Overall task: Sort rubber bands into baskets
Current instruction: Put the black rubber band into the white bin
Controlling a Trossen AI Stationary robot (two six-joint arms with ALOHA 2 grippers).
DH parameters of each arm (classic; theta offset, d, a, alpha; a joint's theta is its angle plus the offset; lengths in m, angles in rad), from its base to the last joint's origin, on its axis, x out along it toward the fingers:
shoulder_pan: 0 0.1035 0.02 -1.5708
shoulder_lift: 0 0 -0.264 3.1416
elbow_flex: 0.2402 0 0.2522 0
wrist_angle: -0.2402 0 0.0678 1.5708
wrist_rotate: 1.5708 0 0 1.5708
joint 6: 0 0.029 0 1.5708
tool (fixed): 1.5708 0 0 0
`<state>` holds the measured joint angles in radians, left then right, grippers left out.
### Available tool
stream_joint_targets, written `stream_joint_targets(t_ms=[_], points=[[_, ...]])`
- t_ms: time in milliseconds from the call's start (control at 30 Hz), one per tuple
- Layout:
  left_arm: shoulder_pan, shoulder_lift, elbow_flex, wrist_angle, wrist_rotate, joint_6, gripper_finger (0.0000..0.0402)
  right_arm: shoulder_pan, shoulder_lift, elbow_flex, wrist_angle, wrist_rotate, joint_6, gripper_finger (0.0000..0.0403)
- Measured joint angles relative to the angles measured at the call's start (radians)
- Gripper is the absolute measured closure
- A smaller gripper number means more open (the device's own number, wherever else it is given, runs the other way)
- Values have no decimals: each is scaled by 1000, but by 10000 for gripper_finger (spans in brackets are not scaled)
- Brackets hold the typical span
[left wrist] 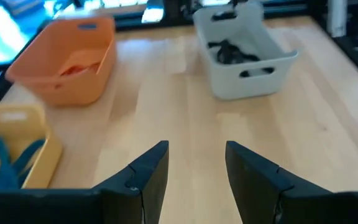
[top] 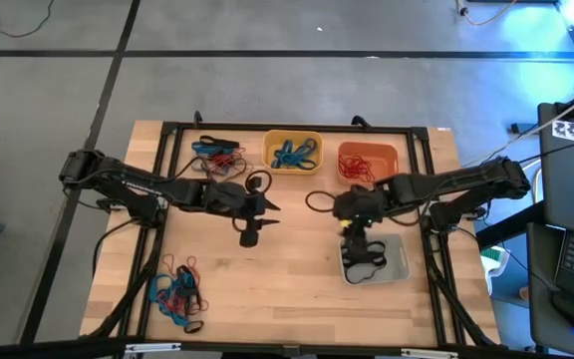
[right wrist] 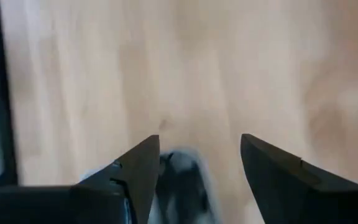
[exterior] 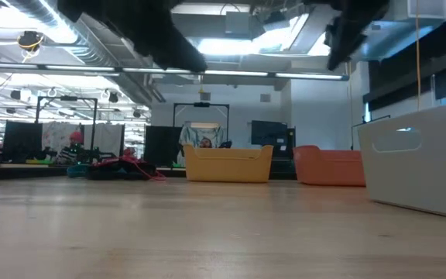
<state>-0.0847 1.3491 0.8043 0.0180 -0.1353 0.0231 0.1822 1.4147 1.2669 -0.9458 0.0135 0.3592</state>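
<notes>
Nearest the low camera: bare wooden table (exterior: 207, 232), then the pale grey basket (exterior: 424, 159), cut off at the picture's right edge. Both my arms enter that view only as dark shapes at the top; grippers not resolvable there.

Right gripper (right wrist: 197, 165): wrist view shows my two fingers standing apart with nothing clamped between them. A blurred dark-and-pale shape sits low between them; cannot identify it. From above, right gripper (top: 359, 231) hangs over the far edge of the pale grey basket (top: 397, 267), which holds black rubber bands (top: 365, 257).

Left gripper (left wrist: 194, 171): fingers apart, empty, over bare wood near table centre (top: 250, 234).

Basket contents:
- yellow basket (top: 270, 140), far side: blue bands (top: 295, 155).
- orange basket (top: 395, 155), beside it: red bands (top: 357, 165).

Unsorted:
- mixed pile (top: 217, 155) of blue, red and black, far left, next to the yellow basket.
- second mixed pile (top: 177, 294), near left corner.

Individual loops in both piles are tangled; count not possible.
</notes>
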Motion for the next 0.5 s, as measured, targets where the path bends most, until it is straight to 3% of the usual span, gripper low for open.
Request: stream_joint_targets(t_ms=[267,500], points=[[56,0,0,-157,-121,-93,244,0,14,-1,110,186,-136,180],[117,0,0,-324,-223,-214,244,-7,18,-63,358,293,-302,180]])
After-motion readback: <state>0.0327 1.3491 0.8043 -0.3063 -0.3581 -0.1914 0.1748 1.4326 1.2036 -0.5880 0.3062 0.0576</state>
